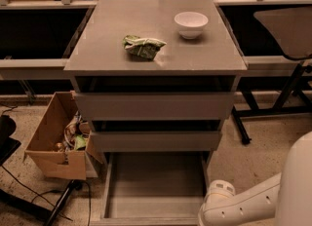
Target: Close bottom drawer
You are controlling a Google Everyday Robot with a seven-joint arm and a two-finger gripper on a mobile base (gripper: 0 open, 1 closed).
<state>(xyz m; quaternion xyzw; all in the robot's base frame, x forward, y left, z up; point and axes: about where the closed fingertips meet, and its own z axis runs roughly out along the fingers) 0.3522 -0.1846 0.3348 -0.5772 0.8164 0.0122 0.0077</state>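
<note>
Seen from the frame's centre, the bottom drawer stands pulled out at 6 o'clock. Its tray is bare and open from above, and only its rear is overhung by the middle drawer front. The white arm crowds the drawer's right front corner at 5 o'clock; the claw lies out of view past the bottom edge there. At 8 o'clock a cardboard box full of clutter sits just beside the cabinet. Below the box, a dark rod and cables lie on the floor. At 3 o'clock, bare floor runs between the cabinet and the chair legs. On the table, a bowl at 1 o'clock and a crumpled green bag at 12 leave the front strip free.
</note>
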